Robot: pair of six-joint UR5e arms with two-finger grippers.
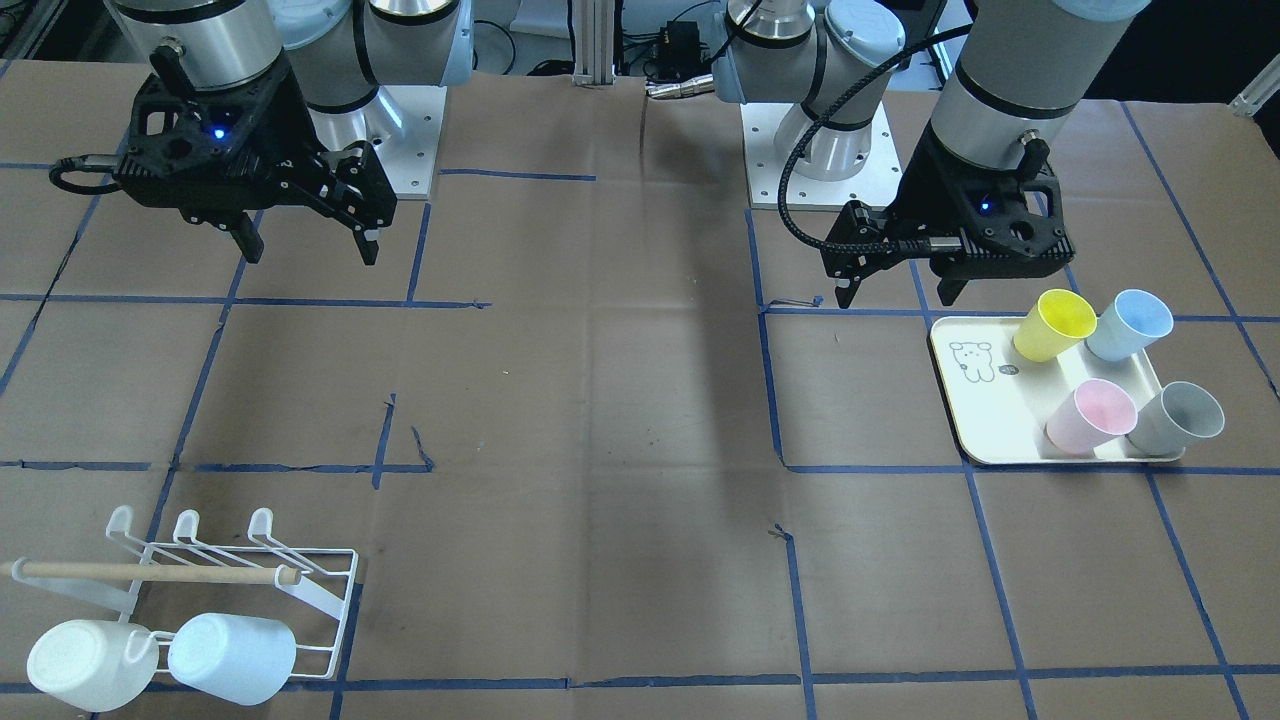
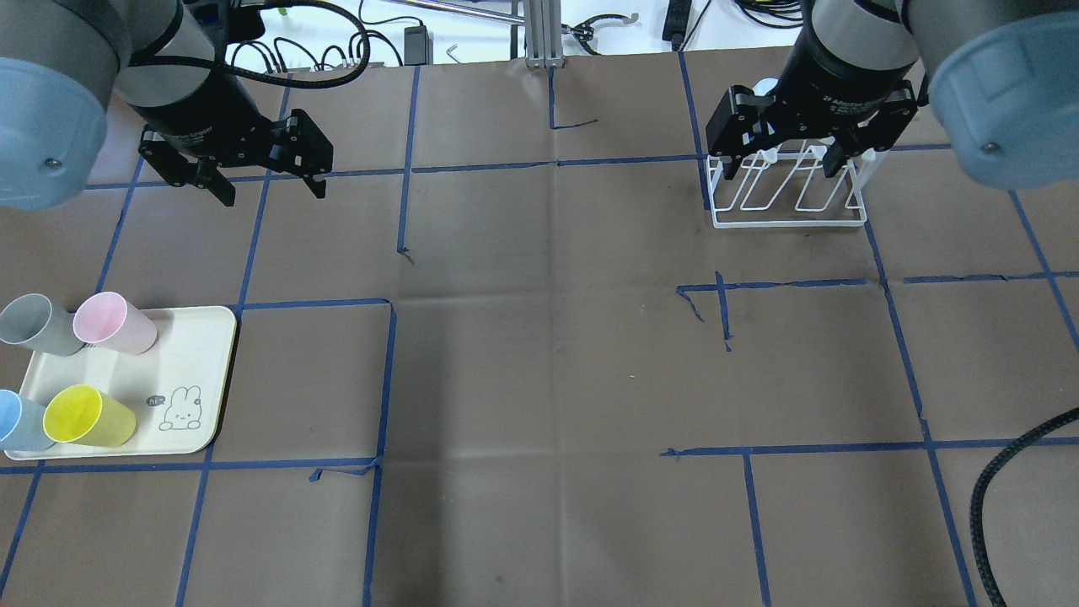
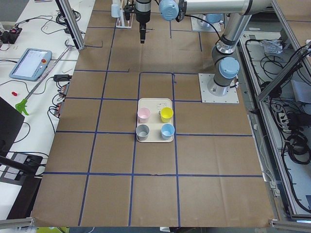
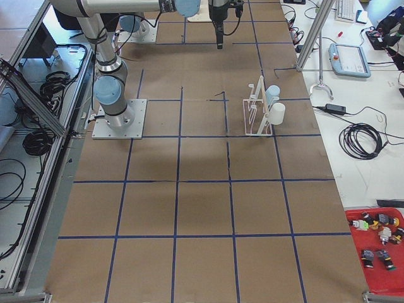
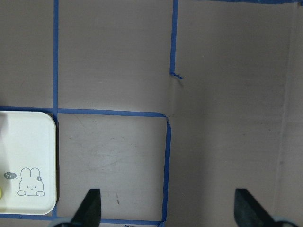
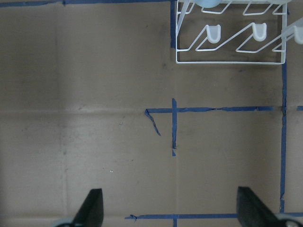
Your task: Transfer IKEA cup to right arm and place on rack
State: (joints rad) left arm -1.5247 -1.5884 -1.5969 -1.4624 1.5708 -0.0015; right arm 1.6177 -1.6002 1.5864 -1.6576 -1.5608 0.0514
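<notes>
Several IKEA cups stand on a cream tray (image 1: pixel 985 410): yellow (image 1: pixel 1054 324), blue (image 1: pixel 1129 324), pink (image 1: pixel 1090 416) and grey (image 1: pixel 1178 418). My left gripper (image 1: pixel 897 296) is open and empty, hovering just behind the tray's inner corner; the tray edge shows in the left wrist view (image 5: pixel 28 156). My right gripper (image 1: pixel 310 250) is open and empty, high above the table. The white wire rack (image 1: pixel 250 570) carries a white cup (image 1: pixel 90 665) and a pale blue cup (image 1: pixel 232 655). In the overhead view the right gripper (image 2: pixel 784 164) is over the rack (image 2: pixel 788 202).
The brown paper table top (image 2: pixel 548 337) is marked with blue tape lines. A wooden dowel (image 1: pixel 150 572) lies across the rack. The arm bases (image 1: pixel 820 150) stand at the robot's side of the table. A braided hose (image 2: pixel 995 497) hangs at the overhead view's right edge.
</notes>
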